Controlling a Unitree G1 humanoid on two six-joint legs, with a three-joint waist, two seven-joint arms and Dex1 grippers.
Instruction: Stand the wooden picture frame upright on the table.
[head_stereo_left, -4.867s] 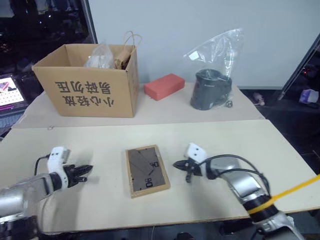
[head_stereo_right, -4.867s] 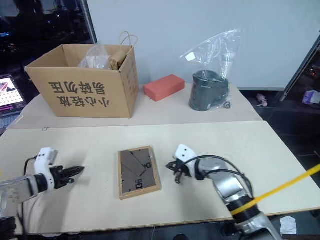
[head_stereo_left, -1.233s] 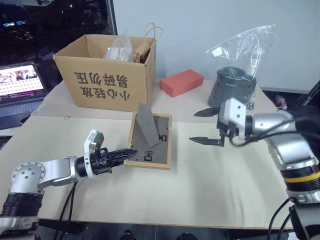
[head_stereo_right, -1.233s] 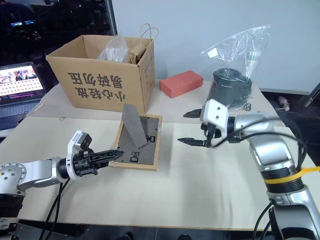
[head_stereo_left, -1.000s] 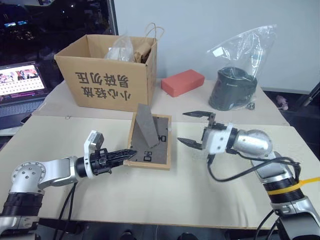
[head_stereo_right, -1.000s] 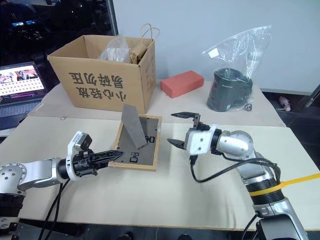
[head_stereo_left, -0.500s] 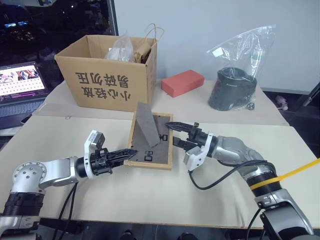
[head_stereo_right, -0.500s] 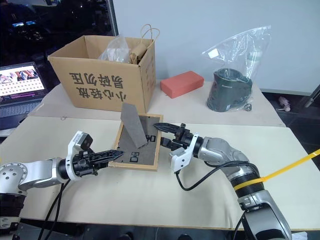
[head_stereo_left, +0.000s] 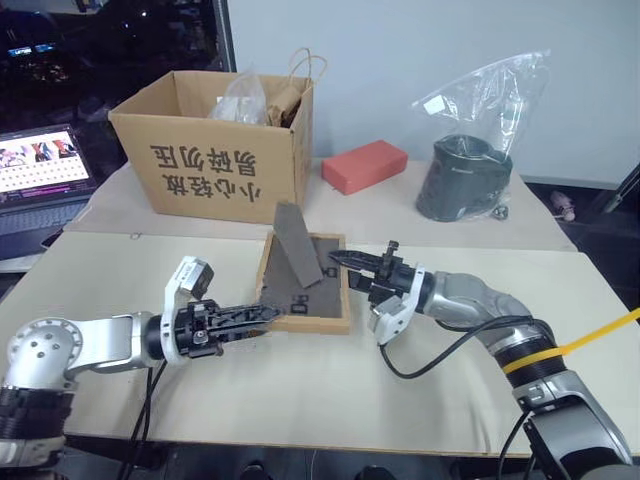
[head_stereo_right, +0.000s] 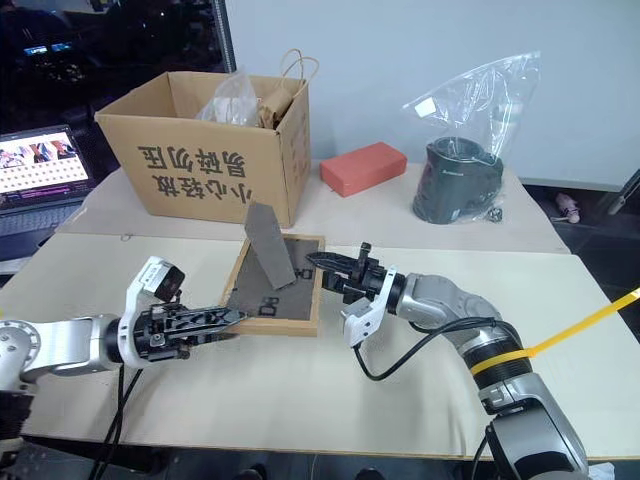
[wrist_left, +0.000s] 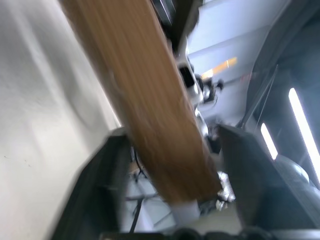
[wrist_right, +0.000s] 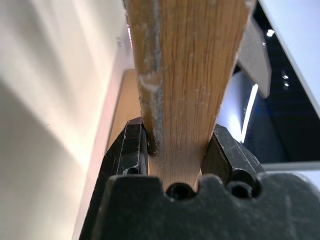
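Observation:
The wooden picture frame is over the table with its dark back facing up and its fold-out stand sticking up. My right gripper is shut on the frame's right edge. In the right wrist view both fingers press against the light wood. My left gripper is at the frame's near left corner and stands open. In the left wrist view the wooden edge runs between the fingers with gaps on both sides.
At the back stand a cardboard box with bags in it, a red-orange block and a dark pot in a clear plastic bag. A laptop sits far left. A yellow strap crosses the right edge.
My right gripper swung in from the right and closed on the frame's right edge. My left gripper, shut at the near left corner before, has opened and risen slightly.

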